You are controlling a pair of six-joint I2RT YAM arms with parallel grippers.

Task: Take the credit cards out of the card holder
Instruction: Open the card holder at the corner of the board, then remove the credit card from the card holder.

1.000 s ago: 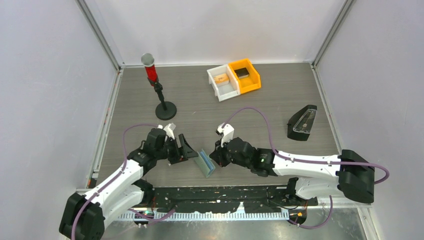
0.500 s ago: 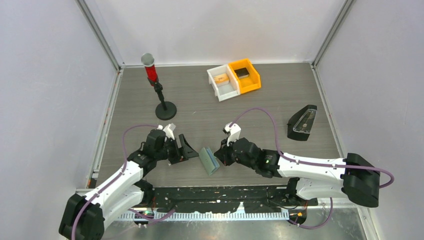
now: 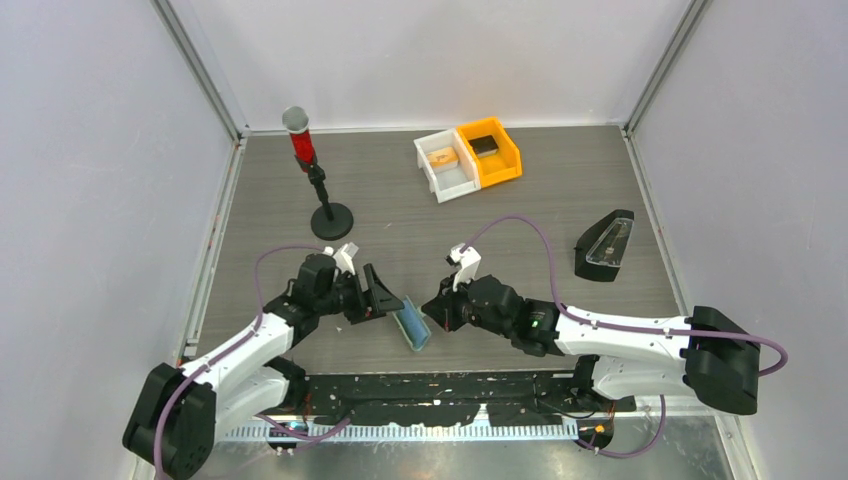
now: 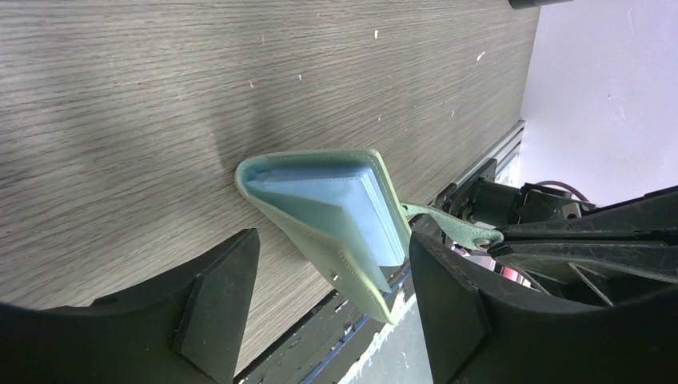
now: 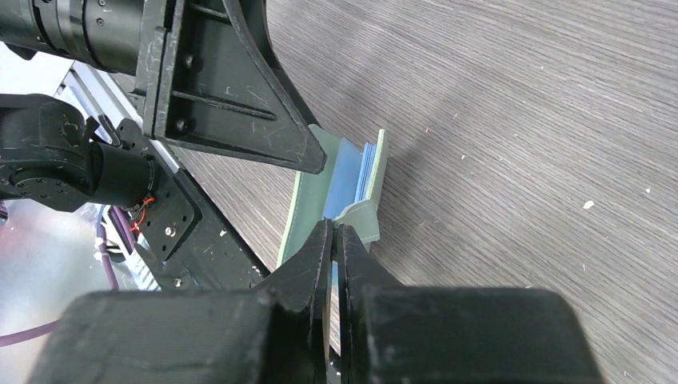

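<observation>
Change: L gripper (image 3: 392,308) has advanced on holder (image 3: 410,325) vs 0.5 s ago; its fingers now flank it. Holder has tipped slightly toward L side. R arm approx. unchanged.
Holder pos.: near front edge of table (image 3: 500,230), between both grippers. Stands on edge, not flat, folded to a narrow V.
Long axis: in top view runs far-left to near-right, roughly across the line joining the two grippers.
Cards: blue card (image 4: 320,196) seated in a pocket between the flaps. Tan-orange card not visible. None out yet.
R gripper (image 5: 334,232): jaws pinched almost together on tab (image 4: 448,228), propping holder upright.
R arm pose: low, stretched leftward along table front, wrist well above surface.
L gripper state: jaws wide, empty. One finger each side of holder; no contact visible.
L arm pose: elbow low, forearm angled in from L, wrist rolled so the fingers point at holder's L face.
Key relation: holder sits dead ahead of L jaws, inside the gap, with blue card facing L wrist cam.
Nearer arm: both adjacent. L is the free one, est. to steady holder; R est. picker.
Next move (est.): L must narrow onto holder's cover, then R lets go of tab to go for cards.
Risk (est.): L grips flap plus card, so card stays stuck when R pulls.
</observation>
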